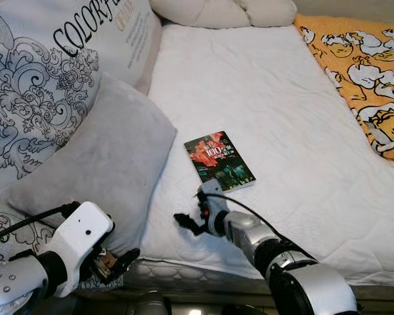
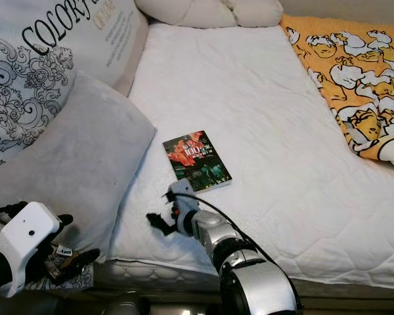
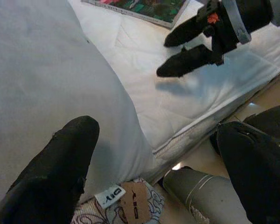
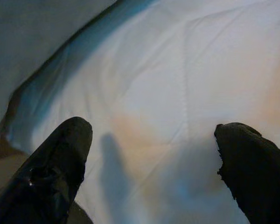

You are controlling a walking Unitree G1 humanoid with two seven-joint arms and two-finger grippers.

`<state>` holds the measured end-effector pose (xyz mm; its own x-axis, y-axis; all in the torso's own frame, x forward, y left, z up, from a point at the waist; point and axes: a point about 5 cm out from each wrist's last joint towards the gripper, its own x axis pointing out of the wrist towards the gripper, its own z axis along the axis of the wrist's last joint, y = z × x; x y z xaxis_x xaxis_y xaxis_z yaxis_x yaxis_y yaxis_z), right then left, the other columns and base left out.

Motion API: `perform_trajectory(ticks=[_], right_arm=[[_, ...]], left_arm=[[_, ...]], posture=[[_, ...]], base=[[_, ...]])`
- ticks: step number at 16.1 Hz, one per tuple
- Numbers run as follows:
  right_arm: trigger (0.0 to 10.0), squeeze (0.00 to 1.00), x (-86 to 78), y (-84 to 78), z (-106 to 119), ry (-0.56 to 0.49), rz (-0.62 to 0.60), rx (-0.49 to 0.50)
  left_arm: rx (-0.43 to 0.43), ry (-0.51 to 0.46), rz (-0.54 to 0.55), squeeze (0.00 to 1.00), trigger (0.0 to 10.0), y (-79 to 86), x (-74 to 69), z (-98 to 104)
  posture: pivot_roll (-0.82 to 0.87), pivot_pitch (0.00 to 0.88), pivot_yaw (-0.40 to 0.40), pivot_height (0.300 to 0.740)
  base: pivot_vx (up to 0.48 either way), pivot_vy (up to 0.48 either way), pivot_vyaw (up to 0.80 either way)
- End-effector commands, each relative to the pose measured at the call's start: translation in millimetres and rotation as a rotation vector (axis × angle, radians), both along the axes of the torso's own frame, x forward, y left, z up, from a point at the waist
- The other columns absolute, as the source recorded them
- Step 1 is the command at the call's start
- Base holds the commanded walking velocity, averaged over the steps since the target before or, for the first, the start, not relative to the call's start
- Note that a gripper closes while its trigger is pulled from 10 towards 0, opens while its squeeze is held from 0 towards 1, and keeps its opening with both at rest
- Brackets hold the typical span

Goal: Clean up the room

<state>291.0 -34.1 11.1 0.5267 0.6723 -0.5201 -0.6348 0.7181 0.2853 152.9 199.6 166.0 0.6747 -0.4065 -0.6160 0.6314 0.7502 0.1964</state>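
— Book [image 1: 219, 161] first: where do we have it?

— Flat on the white mattress [image 1: 295, 131], cover up, nearer the front edge than the head end and toward the mattress's left side, just clear of the grey pillow.

— Then let us go across from the left. What do we see there?

— At the left edge a large patterned cushion [image 1: 33, 85] with printed lettering stands against the head corner, and the grey pillow [image 1: 98, 164] leans in front of it, its lower end reaching the front edge. Our left gripper [image 1: 115, 262] hangs at that front left corner, below the pillow, fingers spread wide and holding nothing. In its wrist view a small tag [image 3: 115, 196] shows under the pillow's corner.

— And our right gripper?

— Our right gripper [image 1: 190, 222] hovers low over the mattress close to the front edge, pointing left toward the pillow, its two black fingers [image 4: 60, 163] apart and empty. The book lies just beyond it, toward the head end and slightly to its right; its near corner is close beside the wrist, but the fingertips are not touching it.

— What lies further right?

— Bare quilted mattress, then an orange patterned blanket [image 1: 368, 79] along the right edge. Pale pillows [image 1: 223, 12] sit across the head end.
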Motion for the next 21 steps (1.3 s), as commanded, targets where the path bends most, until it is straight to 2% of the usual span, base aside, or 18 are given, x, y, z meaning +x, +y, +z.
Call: perform_trajectory(ticks=[1,2,4,6,7,8,9,11,14,16,19,21], right_arm=[[10.0,1.0,-6.2,14.6,1.2,-0.009,0.045,0.049],[10.0,1.0,-6.8,14.3,1.6,-0.017,0.046,0.072],[10.0,1.0,-3.8,4.8,0.1,-0.052,-0.012,0.051],[10.0,1.0,11.0,-16.2,5.8,-0.091,-0.188,0.048],[10.0,1.0,13.4,-20.4,6.3,-0.081,-0.226,0.051],[10.0,1.0,15.3,-28.1,3.7,-0.022,-0.294,0.046],[10.0,1.0,13.6,-30.9,0.0,0.022,-0.306,0.028],[10.0,1.0,10.3,-30.3,-4.0,0.032,-0.295,-0.011],[10.0,1.0,12.2,-25.9,-1.5,0.048,-0.326,0.013],[10.0,1.0,18.0,-19.0,8.5,0.001,-0.32,0.087],[10.0,1.0,15.3,-9.6,15.4,-0.049,-0.186,0.195],[10.0,1.0,24.2,-21.3,23.5,-0.123,-0.277,0.236]], left_arm=[[0.016,-0.008,0.009,0.0,10.0,2.3,0.4,2.2],[0.016,-0.012,0.014,0.0,10.0,3.0,1.3,2.3],[0.012,-0.015,0.016,0.0,10.0,2.4,1.4,2.3],[0.002,-0.017,0.009,0.0,10.0,-0.6,2.6,1.8],[0.001,-0.017,0.007,0.0,10.0,-1.1,2.9,1.8],[-0.002,-0.016,0.001,0.0,10.0,-2.2,3.1,1.9],[-0.005,-0.013,-0.006,0.0,10.0,-3.1,2.9,1.9],[-0.004,-0.007,-0.013,0.0,10.0,-4.0,2.9,1.1],[-0.002,0.002,-0.02,0.0,10.0,-4.2,1.2,1.0],[-0.003,0.006,-0.023,0.0,10.0,-4.6,0.4,1.0],[-0.011,0.012,-0.032,0.0,10.0,-5.7,1.5,-0.2],[-0.016,0.012,-0.034,0.0,10.0,-6.6,2.4,-0.9]], posture=[[0.32,0.101,-0.005,0.74],[0.32,0.096,-0.01,0.74],[0.31,0.091,-0.015,0.74],[0.31,0.091,-0.013,0.74],[0.3,0.091,-0.012,0.74],[0.3,0.093,-0.008,0.74],[0.3,0.092,-0.006,0.74],[0.3,0.094,-0.002,0.74],[0.31,0.097,-0.002,0.74],[0.31,0.099,-0.003,0.74],[0.3,0.094,-0.004,0.74],[0.3,0.092,-0.003,0.74]], base=[[0.0,0.0,0.0],[0.0,0.0,0.0],[0.0,0.0,0.0],[0.0,0.0,0.0],[0.0,0.0,0.0],[0.0,0.0,0.0],[0.0,0.0,0.0],[0.0,0.0,0.0],[0.0,0.0,0.0],[0.0,0.0,0.0],[0.0,0.0,0.0],[0.0,0.0,0.0]])
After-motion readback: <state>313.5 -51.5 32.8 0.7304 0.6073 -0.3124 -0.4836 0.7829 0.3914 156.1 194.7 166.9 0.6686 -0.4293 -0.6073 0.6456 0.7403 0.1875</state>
